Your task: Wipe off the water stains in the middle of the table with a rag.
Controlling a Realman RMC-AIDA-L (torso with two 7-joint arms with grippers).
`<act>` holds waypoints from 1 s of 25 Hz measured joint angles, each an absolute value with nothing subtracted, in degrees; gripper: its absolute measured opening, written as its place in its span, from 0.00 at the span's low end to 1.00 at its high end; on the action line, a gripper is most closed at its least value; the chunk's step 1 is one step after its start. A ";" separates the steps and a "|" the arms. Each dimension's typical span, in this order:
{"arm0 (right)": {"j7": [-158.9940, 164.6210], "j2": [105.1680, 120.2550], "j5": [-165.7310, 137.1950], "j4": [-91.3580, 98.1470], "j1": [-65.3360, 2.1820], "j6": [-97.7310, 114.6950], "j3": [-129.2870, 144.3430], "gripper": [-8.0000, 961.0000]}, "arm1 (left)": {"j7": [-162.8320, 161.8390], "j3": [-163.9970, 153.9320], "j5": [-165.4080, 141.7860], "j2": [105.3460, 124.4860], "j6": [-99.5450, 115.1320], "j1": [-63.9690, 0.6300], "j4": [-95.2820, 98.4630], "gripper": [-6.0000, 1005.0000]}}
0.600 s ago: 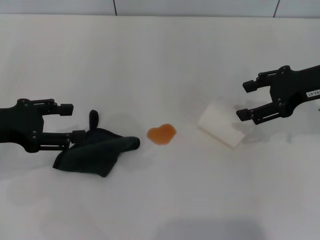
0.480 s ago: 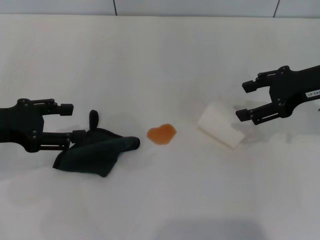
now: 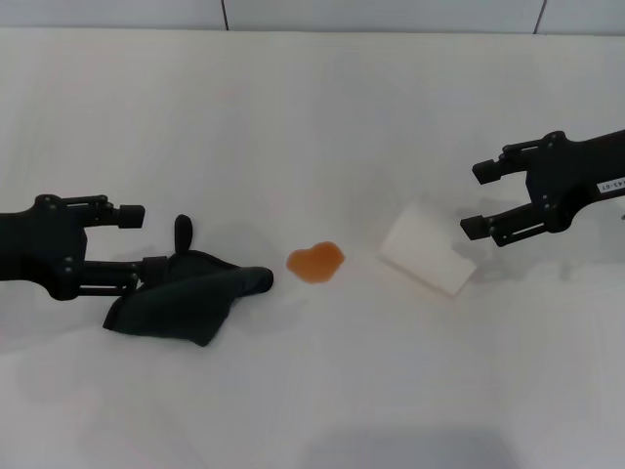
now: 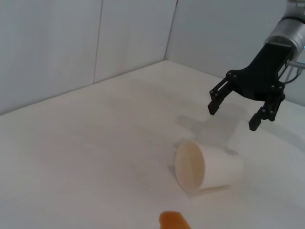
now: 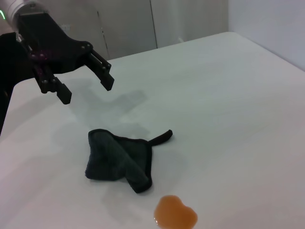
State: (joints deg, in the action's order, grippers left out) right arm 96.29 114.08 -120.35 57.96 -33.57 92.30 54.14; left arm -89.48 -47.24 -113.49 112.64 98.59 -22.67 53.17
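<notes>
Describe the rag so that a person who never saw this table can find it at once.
On the broad white matte table, look to the robot's left of the small orange-amber liquid blotch. The soft charcoal-black cloth rag lies crumpled there, just before the open left end effector. Only it is dark fabric with a small loop tab.

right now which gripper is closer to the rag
The left gripper: it hangs well above the rag's edge, open. The right gripper is across the table, by the tipped cup.
</notes>
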 joint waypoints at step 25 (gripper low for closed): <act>126.73 113.42 -136.34 66.94 -40.17 96.94 63.23 0.86 | -89.37 -47.99 -116.06 113.29 99.20 -23.35 52.29 0.81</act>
